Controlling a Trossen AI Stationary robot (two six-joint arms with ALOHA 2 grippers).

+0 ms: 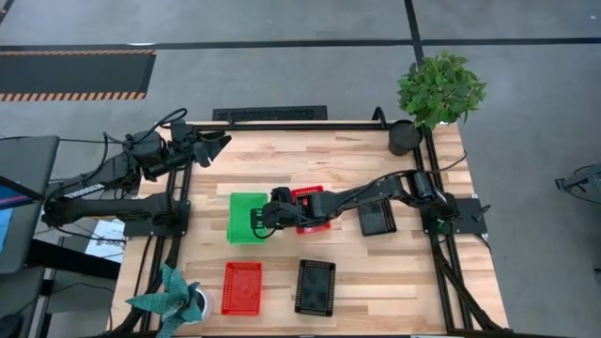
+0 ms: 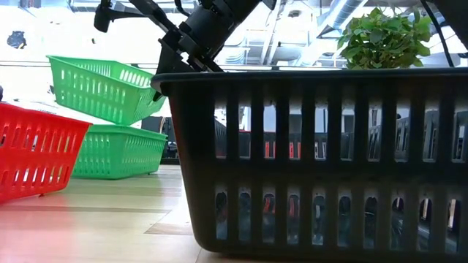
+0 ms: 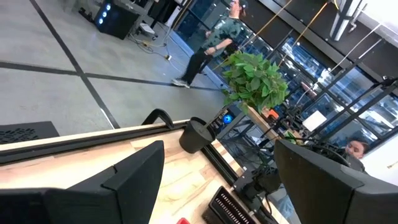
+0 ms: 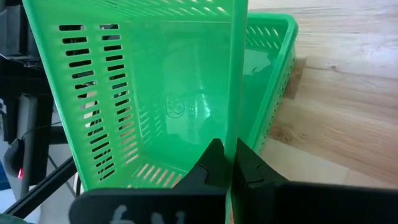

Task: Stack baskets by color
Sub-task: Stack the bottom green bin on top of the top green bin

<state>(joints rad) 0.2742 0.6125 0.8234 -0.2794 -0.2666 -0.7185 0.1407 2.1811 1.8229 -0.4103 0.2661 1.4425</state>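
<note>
No legible text, brand, number or sign can be made out. A small round moulded mark is seen in the floor of the lifted green basket (image 4: 177, 106) — its characters cannot be read. Pale markings on the right gripper (image 4: 227, 167) body, near the camera, are cut off and stay unreadable.

Robotics lab: framed workbench (image 1: 282, 272), glass-walled hall.

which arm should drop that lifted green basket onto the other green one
Right. The right gripper is shut on the green basket's wall, holding it tilted just above the other green basket. The left gripper waits open at the far left corner.
</note>
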